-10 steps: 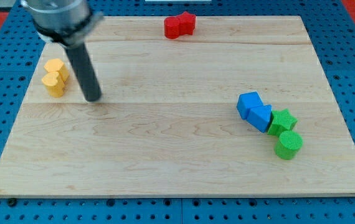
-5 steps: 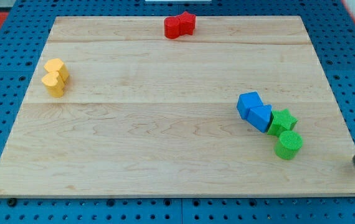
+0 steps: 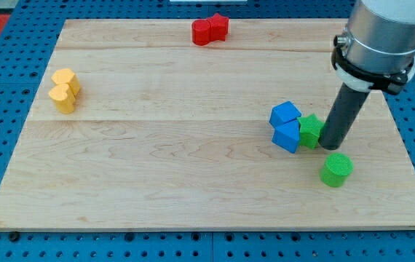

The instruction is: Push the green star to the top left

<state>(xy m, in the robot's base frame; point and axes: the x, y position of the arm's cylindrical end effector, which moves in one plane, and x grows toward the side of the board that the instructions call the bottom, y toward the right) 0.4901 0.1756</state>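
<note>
My tip (image 3: 331, 145), a bare rod with no hand to open or close, touched the small green star block (image 3: 310, 129) at right-centre of the wooden counter (image 3: 193, 182); the star lay immediately left, blue blocks (image 3: 286, 126) beyond.

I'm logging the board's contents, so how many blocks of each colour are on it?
Red blocks: 2
Yellow blocks: 2
Blue blocks: 2
Green: 2, the green star and the green cylinder
Total: 8

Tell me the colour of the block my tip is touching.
Green: the star, at my tip, camera view.
</note>
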